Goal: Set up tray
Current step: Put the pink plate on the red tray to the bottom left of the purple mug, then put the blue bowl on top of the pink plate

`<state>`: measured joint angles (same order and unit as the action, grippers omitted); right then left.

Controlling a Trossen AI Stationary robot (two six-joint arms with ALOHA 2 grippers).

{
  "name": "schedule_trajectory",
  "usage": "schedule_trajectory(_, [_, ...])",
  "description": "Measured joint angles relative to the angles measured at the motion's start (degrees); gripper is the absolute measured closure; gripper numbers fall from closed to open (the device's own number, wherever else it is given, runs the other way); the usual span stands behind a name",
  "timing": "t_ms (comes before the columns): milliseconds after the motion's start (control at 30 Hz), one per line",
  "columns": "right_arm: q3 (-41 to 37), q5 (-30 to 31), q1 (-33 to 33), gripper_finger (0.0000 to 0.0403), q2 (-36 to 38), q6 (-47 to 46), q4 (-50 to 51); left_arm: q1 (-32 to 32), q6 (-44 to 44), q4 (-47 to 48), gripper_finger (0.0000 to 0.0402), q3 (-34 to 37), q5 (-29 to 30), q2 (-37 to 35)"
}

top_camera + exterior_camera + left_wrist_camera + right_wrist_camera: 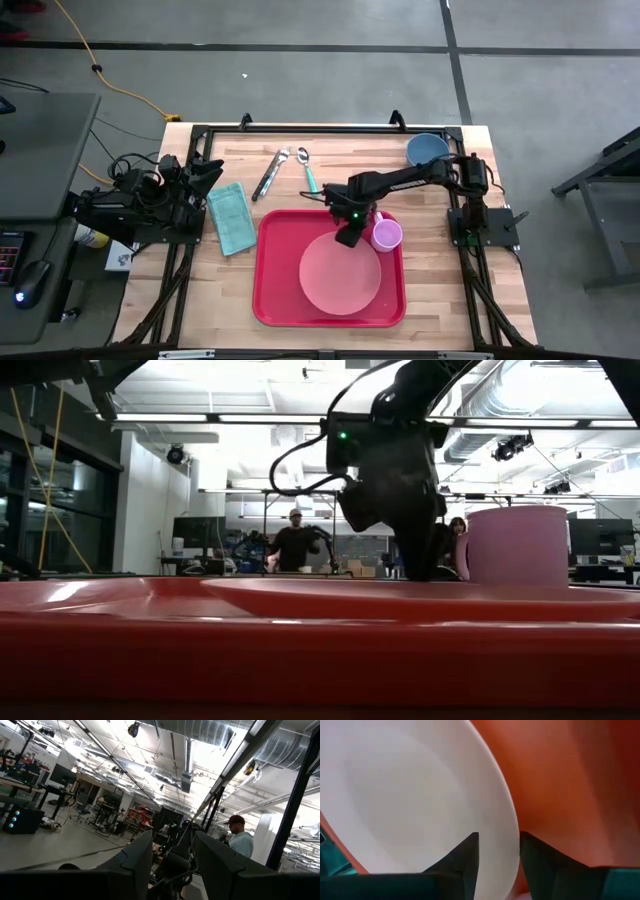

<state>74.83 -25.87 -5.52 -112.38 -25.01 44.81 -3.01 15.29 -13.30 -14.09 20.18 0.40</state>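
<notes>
The red tray (275, 290) lies at the table's near middle. The round pink plate (340, 272) lies flat in the tray, and a pink cup (387, 235) stands upright at the plate's far right. My right gripper (347, 238) points steeply down at the plate's far rim (507, 795). It is open, with one finger over the plate, the other over the tray's red floor (560, 785), and the rim between them. In the low view it stands just left of the cup (517, 545). My left gripper (212, 172) waits open at the table's left edge, tipped upward.
A teal cloth (232, 217) lies left of the tray. A metal utensil (271, 174) and a teal-handled spoon (306, 168) lie beyond the tray. A blue bowl (427, 150) stands at the far right. People stand in the room behind the table (295, 545).
</notes>
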Motion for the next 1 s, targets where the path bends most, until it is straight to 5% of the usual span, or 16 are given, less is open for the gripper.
schedule_trajectory(167, [1.3, 0.5, -0.5, 0.0284, 0.1, 1.5, 1.7, 0.0, 0.0, 0.0, 0.0222, 0.0, 0.0, 0.0])
schedule_trajectory(500, [11.7, 11.7, -2.0, 0.0289, 0.1, 5.2, 8.9, 0.0, 0.0, 0.0, 0.0222, 0.0, 0.0, 0.0])
schedule_trajectory(767, [22.6, 23.4, -3.8, 0.0394, 0.2, 10.2, 16.7, 0.0, 0.0, 0.0, 0.0222, 0.0, 0.0, 0.0])
schedule_trajectory(1000, [28.1, 38.0, -9.3, 0.0399, 0.2, 8.3, 33.1, 0.0, 0.0, 0.0, 0.0222, 0.0, 0.0, 0.0])
